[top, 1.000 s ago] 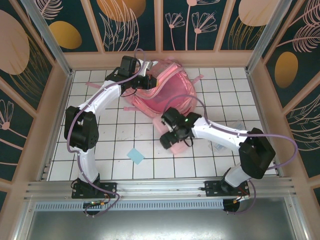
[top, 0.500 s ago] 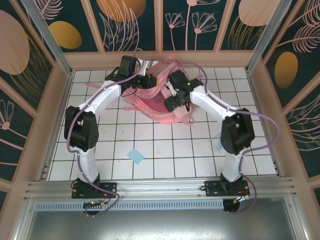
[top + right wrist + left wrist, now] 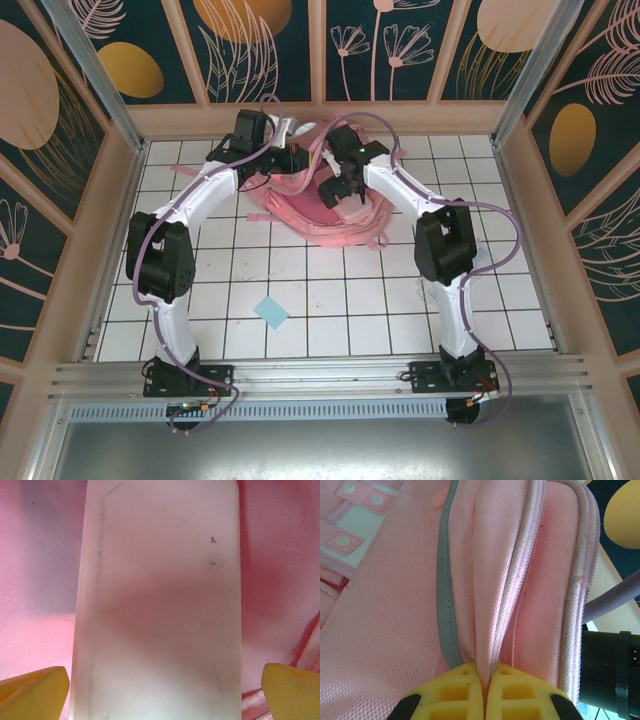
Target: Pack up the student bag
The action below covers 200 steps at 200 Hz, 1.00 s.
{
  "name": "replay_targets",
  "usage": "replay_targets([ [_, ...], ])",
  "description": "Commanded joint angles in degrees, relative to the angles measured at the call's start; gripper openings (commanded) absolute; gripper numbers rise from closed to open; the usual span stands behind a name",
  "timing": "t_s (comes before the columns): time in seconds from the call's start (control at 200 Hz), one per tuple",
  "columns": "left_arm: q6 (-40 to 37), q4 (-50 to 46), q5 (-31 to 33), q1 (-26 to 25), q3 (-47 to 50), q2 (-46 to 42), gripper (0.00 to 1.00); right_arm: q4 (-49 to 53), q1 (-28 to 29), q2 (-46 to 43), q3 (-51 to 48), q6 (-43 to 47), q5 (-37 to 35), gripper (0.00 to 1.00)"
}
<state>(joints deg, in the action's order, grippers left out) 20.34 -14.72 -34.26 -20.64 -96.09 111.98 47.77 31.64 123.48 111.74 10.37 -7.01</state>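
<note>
While the left gripper [image 3: 485,692] is clamped on a fold of the bag [image 3: 335,215] at the far side of the table [image 3: 300,295], the right gripper [image 3: 165,690] sits inside, jaws apart around a frosted case [image 3: 160,595]. I'd lift straight out, clear of the fabric.

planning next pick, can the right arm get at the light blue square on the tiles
Probably yes: the light blue square lies alone on bare tiles, nothing around it. The right end effector is open over the student bag, so it must pull back first.
</note>
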Motion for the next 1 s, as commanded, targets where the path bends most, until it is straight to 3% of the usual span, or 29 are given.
replay_targets([
  [0.0,0.41,4.44,-3.73,-0.63,-0.24,-2.83,0.00,-0.54,0.05,-5.68,0.39,-2.25,1.84,0.99],
  [0.17,0.80,4.57,-3.78,-0.63,-0.26,-2.67,0.00,-3.91,0.01,-17.12,-14.19,-11.75,1.35,0.96],
  [0.39,2.82,6.19,-4.86,-0.69,0.50,-2.31,0.00,-16.83,0.03,-33.04,-37.58,-25.75,4.38,0.69],
  [0.495,3.88,6.97,-5.29,-0.64,0.78,-1.97,0.00,-26.41,0.03,-36.06,-45.48,-32.53,5.89,0.50],
  [0.59,4.40,7.07,-5.29,-0.67,0.86,-1.69,0.00,-34.81,0.05,-36.40,-49.97,-38.34,6.90,0.39],
  [0.76,5.18,7.69,-5.29,-0.70,1.43,-1.80,0.00,-44.47,-1.38,-35.79,-55.71,-43.94,5.53,0.37],
  [0.995,5.77,7.86,-5.64,-0.71,1.88,-2.46,0.00,-53.85,-2.90,-28.93,-55.91,-45.90,7.92,0.38],
])
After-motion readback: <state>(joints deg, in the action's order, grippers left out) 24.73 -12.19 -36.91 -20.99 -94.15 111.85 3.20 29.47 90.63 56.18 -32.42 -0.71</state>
